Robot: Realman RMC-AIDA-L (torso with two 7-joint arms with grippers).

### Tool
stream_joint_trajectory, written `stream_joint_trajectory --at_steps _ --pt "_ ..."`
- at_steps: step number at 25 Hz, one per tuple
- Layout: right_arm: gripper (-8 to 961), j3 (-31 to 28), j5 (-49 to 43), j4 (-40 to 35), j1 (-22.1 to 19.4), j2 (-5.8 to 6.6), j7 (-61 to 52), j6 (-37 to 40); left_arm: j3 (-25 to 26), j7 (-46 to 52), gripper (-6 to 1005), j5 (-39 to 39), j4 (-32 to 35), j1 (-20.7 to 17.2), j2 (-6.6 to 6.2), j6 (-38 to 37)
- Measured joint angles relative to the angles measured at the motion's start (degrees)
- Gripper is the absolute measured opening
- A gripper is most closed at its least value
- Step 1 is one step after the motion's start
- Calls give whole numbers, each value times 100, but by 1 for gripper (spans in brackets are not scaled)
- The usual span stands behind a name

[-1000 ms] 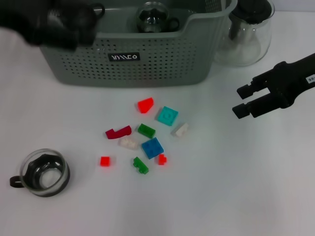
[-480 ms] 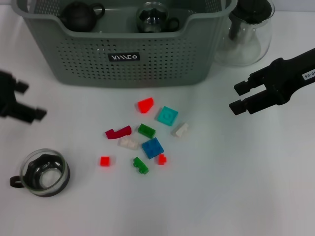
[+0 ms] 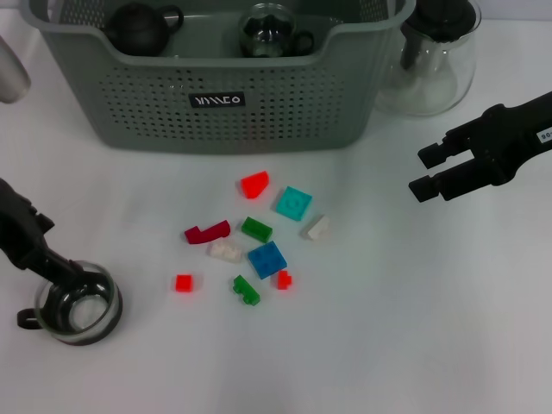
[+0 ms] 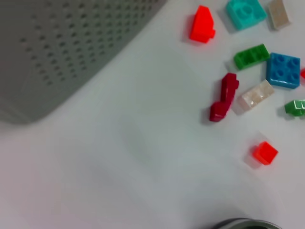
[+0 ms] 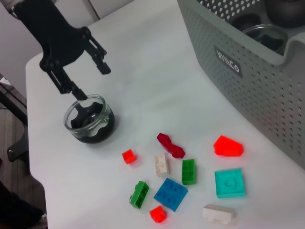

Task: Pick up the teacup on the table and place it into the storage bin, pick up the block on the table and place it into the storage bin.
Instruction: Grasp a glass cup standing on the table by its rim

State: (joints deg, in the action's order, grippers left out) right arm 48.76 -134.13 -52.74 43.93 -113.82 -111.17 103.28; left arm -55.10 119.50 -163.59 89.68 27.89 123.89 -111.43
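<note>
Clear glass teacup (image 3: 77, 304) with a dark band round the lower body and a small black handle, upright on the white table (image 3: 414, 328) at the near left corner, well apart from the storage bin (image 3: 224, 95); same cup seen in the right wrist view (image 5: 89, 119), dark inside

Left gripper (image 3: 62, 269) down at the cup's rim, fingers spread apart, one black fingertip (image 5: 76, 93) touching or just over the rim, the other finger (image 5: 101, 65) clear of the glass; nothing clamped

Right gripper (image 3: 424, 172) hovering over the right side of the table, near the glass teapot (image 3: 435, 56), two black fingers parted, holding nothing

Ten small blocks in a loose cluster between cup and right gripper, in front of the bin: three bright red — a sloped block (image 3: 254, 184), a small cube (image 3: 184, 282), a tiny piece (image 3: 284, 279); one dark red angled piece (image 3: 207, 232); two green — (image 3: 256, 228) and (image 3: 246, 290); one teal square plate (image 3: 293, 203); one blue square plate (image 3: 267, 259); two whitish bricks — (image 3: 225, 251) and (image 3: 316, 228); ten counted that way

Storage bin grey-green, perforated walls, rounded rim, black label with white lettering on the front wall; inside, at least three items, among them a dark round teapot-like vessel (image 3: 138, 26) at the left, a clear glass cup (image 3: 267, 30) at the middle

Glass teapot with black lid standing just beside the bin's right end, outside it
</note>
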Motion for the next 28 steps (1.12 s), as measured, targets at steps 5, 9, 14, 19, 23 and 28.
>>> stream_joint_trajectory --at_steps 5,9,14,19,23,28 --pt "685 -16 2 0 4 0 1 -2 -262 39 794 -6 -79 -115 37 98" --pt "685 -16 2 0 -1 -3 1 -2 -406 39 793 -8 -434 -143 48 292" --pt "685 -22 2 0 -1 -7 -18 -1 -488 45 794 -12 -857 -134 47 629" --pt "685 -24 2 0 25 -14 -33 -1 -516 58 788 -16 -1135 -93 29 819" --pt "685 -25 1 -1 42 -17 -41 -1 -519 120 730 -16 -1275 -47 12 881" --pt "685 -44 1 -27 46 -17 -44 -1 -497 219 635 -16 -1289 -35 4 959"
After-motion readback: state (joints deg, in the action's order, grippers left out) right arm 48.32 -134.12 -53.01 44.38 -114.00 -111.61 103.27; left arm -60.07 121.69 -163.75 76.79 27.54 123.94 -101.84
